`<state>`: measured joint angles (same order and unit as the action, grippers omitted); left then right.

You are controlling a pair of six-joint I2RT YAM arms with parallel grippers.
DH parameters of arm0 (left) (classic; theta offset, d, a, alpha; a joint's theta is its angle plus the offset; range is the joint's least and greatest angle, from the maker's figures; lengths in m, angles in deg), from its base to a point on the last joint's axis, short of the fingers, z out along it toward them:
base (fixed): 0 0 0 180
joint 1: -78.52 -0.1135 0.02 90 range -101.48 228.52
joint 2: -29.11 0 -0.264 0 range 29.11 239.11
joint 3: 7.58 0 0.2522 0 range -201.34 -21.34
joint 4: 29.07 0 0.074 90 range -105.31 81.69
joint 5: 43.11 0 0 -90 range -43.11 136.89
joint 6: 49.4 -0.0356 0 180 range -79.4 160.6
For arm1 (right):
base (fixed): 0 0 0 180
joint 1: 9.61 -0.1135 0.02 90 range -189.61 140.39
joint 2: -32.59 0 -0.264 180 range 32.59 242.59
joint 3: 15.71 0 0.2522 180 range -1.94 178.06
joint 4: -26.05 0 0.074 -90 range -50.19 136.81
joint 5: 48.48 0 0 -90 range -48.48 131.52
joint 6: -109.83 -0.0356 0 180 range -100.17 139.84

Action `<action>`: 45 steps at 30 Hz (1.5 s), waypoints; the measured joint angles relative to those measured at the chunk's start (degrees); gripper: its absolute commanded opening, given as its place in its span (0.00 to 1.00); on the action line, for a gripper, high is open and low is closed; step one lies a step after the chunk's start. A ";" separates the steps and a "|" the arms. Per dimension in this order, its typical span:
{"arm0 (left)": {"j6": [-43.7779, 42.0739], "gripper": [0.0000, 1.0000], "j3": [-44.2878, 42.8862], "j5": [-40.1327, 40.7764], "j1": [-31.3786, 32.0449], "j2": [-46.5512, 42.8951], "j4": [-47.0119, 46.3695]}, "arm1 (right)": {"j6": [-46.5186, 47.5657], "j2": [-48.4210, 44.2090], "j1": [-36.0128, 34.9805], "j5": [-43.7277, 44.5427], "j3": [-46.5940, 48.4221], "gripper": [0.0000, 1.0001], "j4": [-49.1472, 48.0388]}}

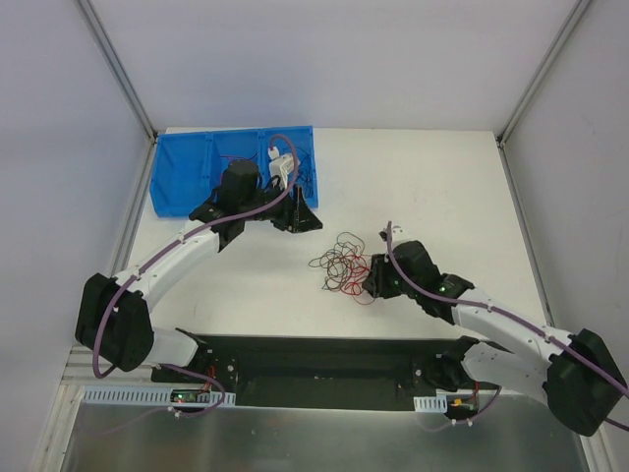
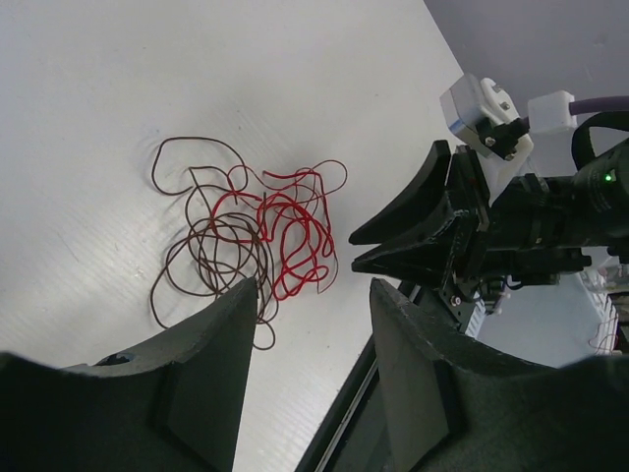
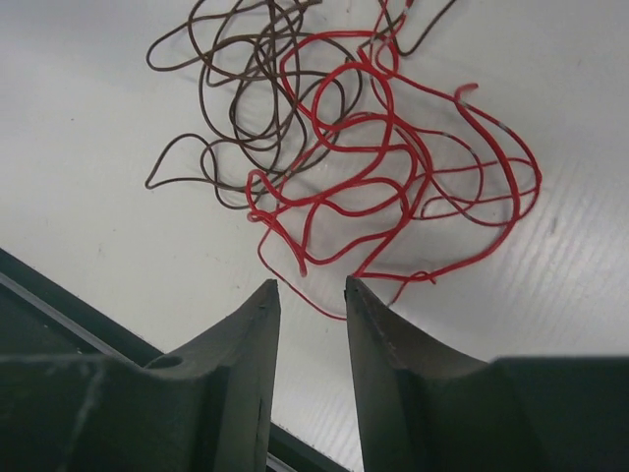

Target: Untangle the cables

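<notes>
White table (image 1: 423, 177) fills your workspace. Blue bin (image 1: 187, 182) sits at its far left corner, divided inside. Your left arm (image 1: 157, 258) stretches out to the bin's near edge; your right arm (image 1: 501, 324) angles in toward the table's middle.

Your left gripper (image 2: 313, 329): fingers apart, nothing between them, pointed at the tangle from the far side and clear of it.

Your right gripper (image 3: 311, 295): fingers apart by a narrow gap, nothing clamped. Its tips are low, just beside the tangle's red edge. One red strand crosses right in front of the tips; can't tell if it touches.

The cables (image 1: 339, 264) lie in one loose tangle on the table's middle, between your two grippers. Red wires (image 3: 383, 167) bunch on the right gripper's side and dark wires (image 3: 246, 88) loop on the other. The colours interlace where they meet.
</notes>
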<state>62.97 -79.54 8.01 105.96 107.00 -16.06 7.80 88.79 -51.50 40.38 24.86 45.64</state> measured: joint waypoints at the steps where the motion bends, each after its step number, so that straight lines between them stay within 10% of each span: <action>1: 0.28 0.49 0.00 -0.20 0.00 0.00 -0.20 | 0.37 0.98 -0.04 -0.35 0.39 0.33 -0.57; 23: 2.34 0.49 0.00 -4.24 -0.02 2.86 -1.16 | 2.47 15.21 -6.75 1.81 3.48 0.19 -6.82; 31: 2.80 0.49 -0.02 -4.72 -0.02 3.78 -1.18 | 1.36 9.97 -6.78 5.46 3.37 0.61 -5.35; 45: 4.24 0.50 -0.04 -6.19 -0.02 4.42 -2.01 | -9.27 11.15 -4.35 7.80 6.25 0.47 -3.82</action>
<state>67.21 -79.58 1.83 105.94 111.41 -18.07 -1.46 99.94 -55.85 48.18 31.11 41.81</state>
